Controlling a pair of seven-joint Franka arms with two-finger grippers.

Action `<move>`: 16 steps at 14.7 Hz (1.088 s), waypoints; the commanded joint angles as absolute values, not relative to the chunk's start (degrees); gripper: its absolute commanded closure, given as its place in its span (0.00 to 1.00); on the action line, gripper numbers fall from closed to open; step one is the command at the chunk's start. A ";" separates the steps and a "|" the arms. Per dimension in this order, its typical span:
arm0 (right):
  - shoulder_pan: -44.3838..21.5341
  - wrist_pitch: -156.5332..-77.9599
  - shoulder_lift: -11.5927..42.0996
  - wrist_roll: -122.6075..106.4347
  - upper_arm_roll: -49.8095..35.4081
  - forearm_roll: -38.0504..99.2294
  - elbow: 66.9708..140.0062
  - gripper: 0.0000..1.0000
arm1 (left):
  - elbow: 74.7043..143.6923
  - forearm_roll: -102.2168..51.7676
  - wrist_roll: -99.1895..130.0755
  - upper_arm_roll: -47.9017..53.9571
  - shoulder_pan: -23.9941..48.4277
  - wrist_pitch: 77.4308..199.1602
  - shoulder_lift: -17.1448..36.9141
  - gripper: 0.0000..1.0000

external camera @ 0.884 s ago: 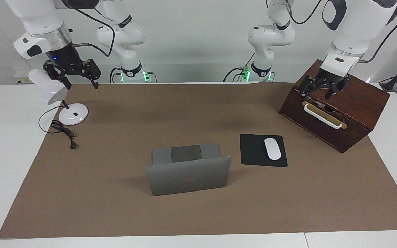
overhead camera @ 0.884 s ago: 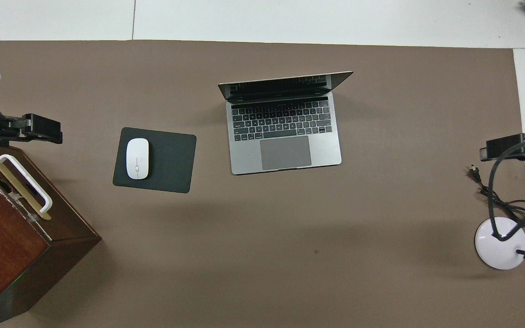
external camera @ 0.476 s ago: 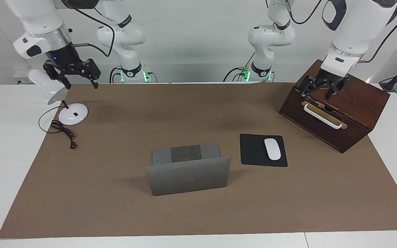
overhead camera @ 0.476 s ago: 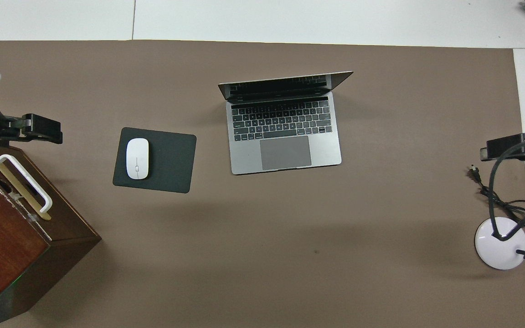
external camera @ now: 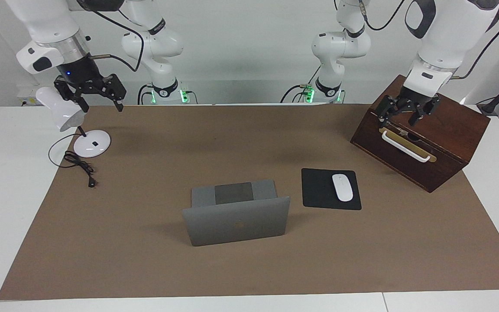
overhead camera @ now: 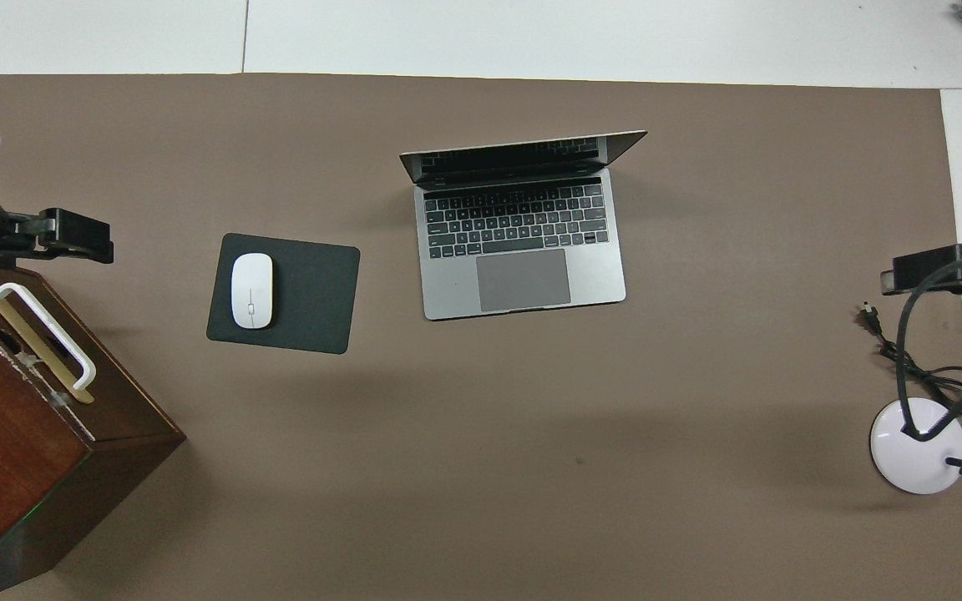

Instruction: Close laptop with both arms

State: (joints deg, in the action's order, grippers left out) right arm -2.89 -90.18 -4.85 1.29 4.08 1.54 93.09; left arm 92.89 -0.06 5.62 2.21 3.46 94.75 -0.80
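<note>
The silver-grey laptop point(external camera: 236, 225) stands open in the middle of the brown mat, with its lid upright and the logo side away from the robots. Its keyboard point(overhead camera: 518, 221) and trackpad show in the overhead view. My left gripper point(external camera: 399, 117) is open and empty, up in the air over the wooden box at the left arm's end of the table. My right gripper point(external camera: 101, 103) is open and empty, up in the air over the desk lamp at the right arm's end. Both are well apart from the laptop.
A black mouse pad point(external camera: 319, 190) with a white mouse point(external camera: 342, 187) lies beside the laptop toward the left arm's end. A dark wooden box point(external camera: 444, 125) with a white handle point(external camera: 405, 146) stands under my left gripper. A white desk lamp point(external camera: 90, 144) and its black cable point(external camera: 80, 167) are under my right gripper.
My right gripper has not moved. The left gripper and the laptop have not visibly moved.
</note>
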 commanded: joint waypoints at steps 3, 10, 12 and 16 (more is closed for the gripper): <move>-1.85 -91.05 -5.36 0.26 3.43 0.97 94.04 0.00 | 93.08 0.18 8.77 2.81 3.16 95.71 -0.88 0.06; -1.85 -91.14 -5.36 0.26 3.51 0.97 94.04 0.00 | 94.74 0.18 10.28 2.90 3.87 95.54 -0.88 0.90; -1.85 -91.14 -5.36 0.26 3.52 0.97 94.04 0.00 | 95.53 0.09 10.98 2.90 3.96 95.71 -1.40 0.99; -1.85 -91.32 -5.36 0.09 3.52 0.97 94.04 0.00 | 102.02 -1.05 11.95 2.55 4.04 99.74 -4.38 1.00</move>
State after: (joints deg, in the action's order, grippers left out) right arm -2.81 -90.18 -4.85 1.29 4.08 1.54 93.09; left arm 96.19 -0.27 10.34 2.99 3.53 95.98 -1.04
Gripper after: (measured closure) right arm 0.000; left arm 0.991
